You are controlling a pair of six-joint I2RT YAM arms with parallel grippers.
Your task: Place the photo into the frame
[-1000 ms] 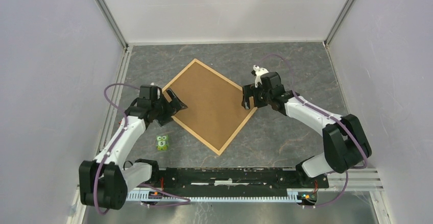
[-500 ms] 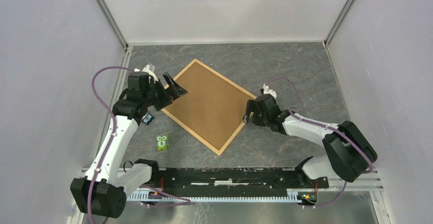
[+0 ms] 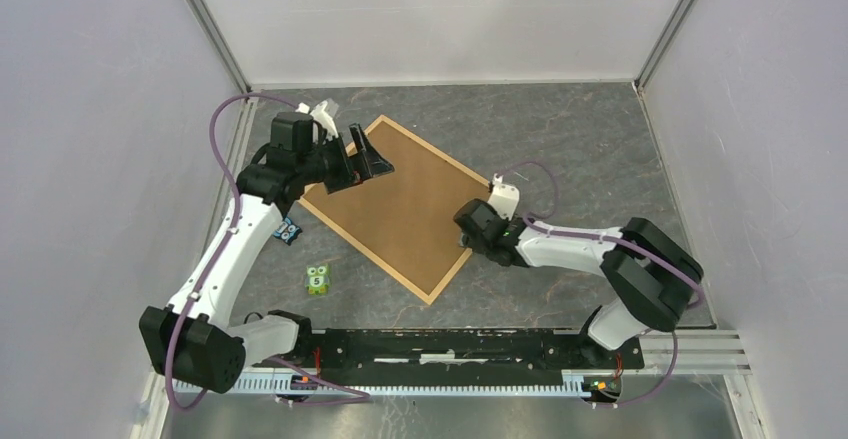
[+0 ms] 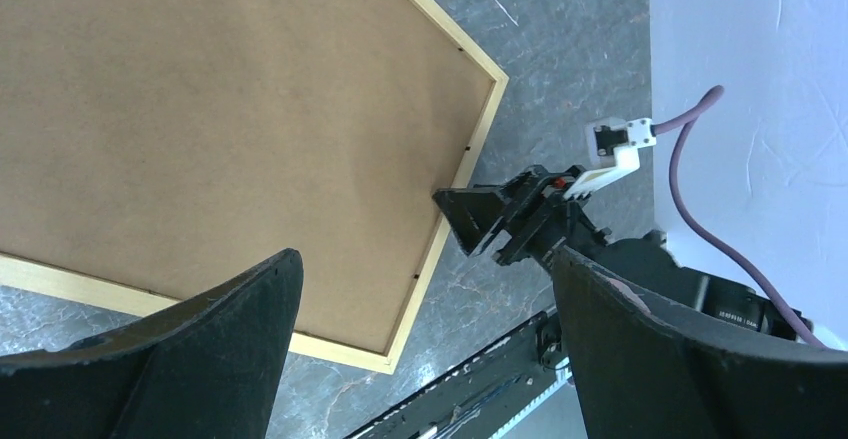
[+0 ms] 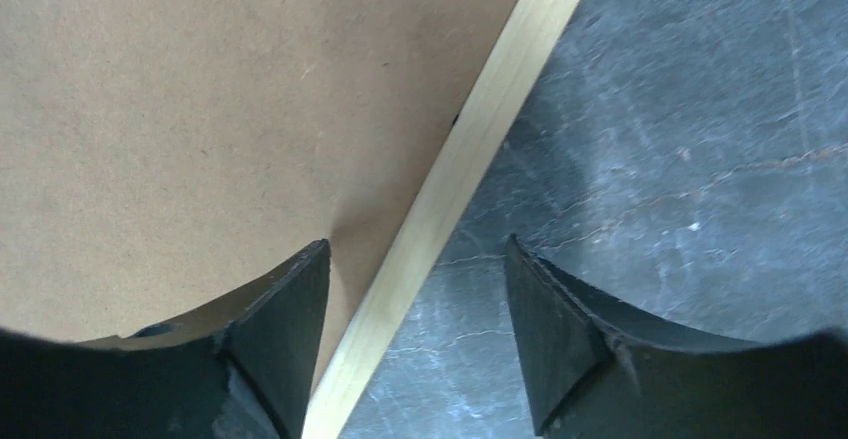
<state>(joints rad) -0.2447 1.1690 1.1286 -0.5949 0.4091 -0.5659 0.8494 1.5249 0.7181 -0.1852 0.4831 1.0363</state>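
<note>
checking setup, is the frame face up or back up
Back up: a plain brown board fills the frame; no picture shows.

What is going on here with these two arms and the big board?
A wooden frame lies flat on the table with a brown board filling it. The right arm is low at its right edge, open jaws astride that edge, gripping nothing yet. The left arm hangs above the far left side, jaws open and empty. No photo is in sight.
</note>
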